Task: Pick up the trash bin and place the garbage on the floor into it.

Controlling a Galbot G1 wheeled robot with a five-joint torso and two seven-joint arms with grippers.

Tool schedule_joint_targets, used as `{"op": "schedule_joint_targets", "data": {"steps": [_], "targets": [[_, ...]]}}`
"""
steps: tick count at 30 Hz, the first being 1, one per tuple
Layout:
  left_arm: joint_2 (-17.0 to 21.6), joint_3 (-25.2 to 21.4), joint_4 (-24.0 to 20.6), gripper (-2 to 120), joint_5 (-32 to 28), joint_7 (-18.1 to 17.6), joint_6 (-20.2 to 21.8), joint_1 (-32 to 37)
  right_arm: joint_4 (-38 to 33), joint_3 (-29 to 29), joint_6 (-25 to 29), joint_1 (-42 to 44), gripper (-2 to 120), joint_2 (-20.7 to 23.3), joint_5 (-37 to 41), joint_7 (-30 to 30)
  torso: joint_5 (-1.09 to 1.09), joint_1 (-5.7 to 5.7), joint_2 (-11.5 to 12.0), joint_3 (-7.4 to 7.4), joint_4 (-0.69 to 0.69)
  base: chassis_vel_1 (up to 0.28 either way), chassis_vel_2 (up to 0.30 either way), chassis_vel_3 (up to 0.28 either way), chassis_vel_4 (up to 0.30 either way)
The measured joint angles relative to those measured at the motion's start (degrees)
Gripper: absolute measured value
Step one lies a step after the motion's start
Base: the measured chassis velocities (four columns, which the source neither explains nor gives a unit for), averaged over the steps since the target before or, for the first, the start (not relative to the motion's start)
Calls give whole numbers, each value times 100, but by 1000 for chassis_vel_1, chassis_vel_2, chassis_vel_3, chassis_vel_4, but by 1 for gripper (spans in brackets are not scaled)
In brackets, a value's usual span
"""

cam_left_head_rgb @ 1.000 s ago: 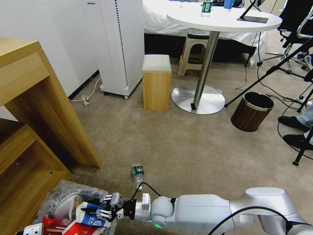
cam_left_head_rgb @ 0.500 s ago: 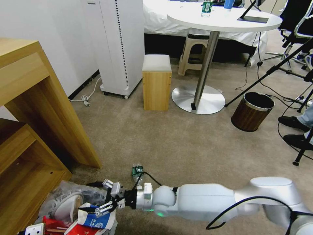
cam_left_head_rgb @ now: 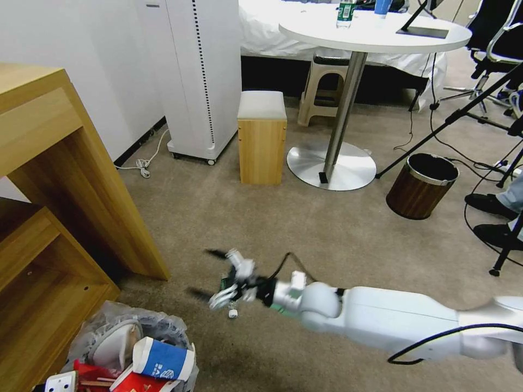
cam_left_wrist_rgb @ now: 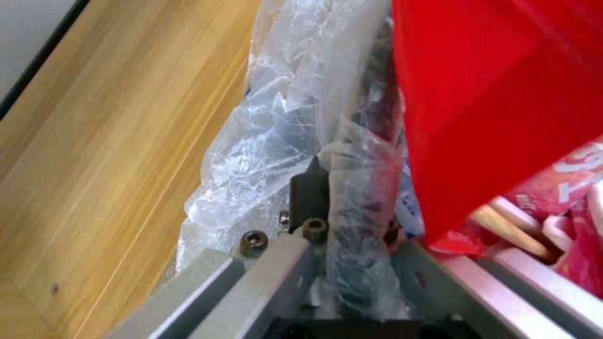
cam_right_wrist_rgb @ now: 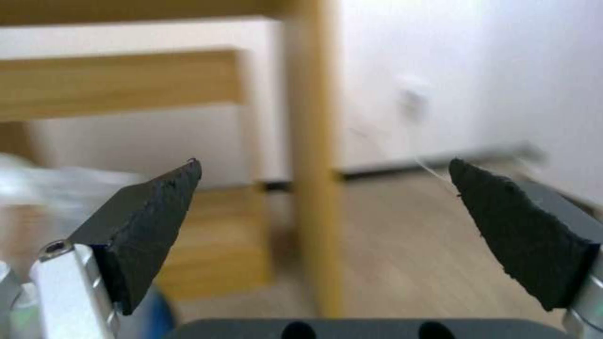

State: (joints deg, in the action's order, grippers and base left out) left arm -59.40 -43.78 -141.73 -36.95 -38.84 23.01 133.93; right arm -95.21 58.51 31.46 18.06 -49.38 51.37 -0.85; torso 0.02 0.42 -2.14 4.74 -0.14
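Floor: beige-tan carpet (cam_left_head_rgb: pixel 327 234) fills the middle of the head view
Right gripper (cam_left_head_rgb: pixel 210 275): lower centre, jaws spread wide, empty, above the green-label bottle (cam_left_head_rgb: pixel 224 284)
Left gripper (cam_left_wrist_rgb: pixel 342 207): clamped on the trash bin's bagged rim
Trash bin (cam_left_head_rgb: pixel 158 324): lower left corner, crinkly translucent liner, holding a white slipper (cam_left_head_rgb: pixel 111 343), blue-white carton (cam_left_head_rgb: pixel 163 359), red wrappers (cam_left_head_rgb: pixel 136 384)

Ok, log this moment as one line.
right gripper: open, empty, above bottle on carpet | left gripper: shut on trash bin rim | carton: in bin
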Motion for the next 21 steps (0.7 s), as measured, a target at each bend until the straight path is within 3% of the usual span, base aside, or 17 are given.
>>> {"op": "schedule_joint_targets", "data": {"steps": [3,6,7,10,13,21], "targets": [[48,0,24,0,-8,5,-31,-37,19,-510,-115,452,100,130,-17,333,0,0,0,0,-2,0,0,0,0],[106,7,65,0,-46,46,-112,-131,85,-1655,-59,1063,100,131,-597,686,-1,0,0,0,2,0,0,0,0],[106,7,65,0,-46,46,-112,-131,85,-1655,-59,1063,100,131,-597,686,-1,0,0,0,2,0,0,0,0],[137,41,135,0,-69,72,-153,-256,-87,-2892,76,1591,100,3,-1360,1503,-2,0,1,-1,2,0,0,0,0],[194,39,156,0,-131,64,-153,-259,-194,-3387,46,1827,100,-1,-1617,1765,-2,0,1,-1,1,0,0,0,0],[350,63,207,0,-237,-14,-151,-281,-268,-3996,201,2602,100,-22,-1989,2145,-2,0,1,-1,0,0,0,0,0]]}}
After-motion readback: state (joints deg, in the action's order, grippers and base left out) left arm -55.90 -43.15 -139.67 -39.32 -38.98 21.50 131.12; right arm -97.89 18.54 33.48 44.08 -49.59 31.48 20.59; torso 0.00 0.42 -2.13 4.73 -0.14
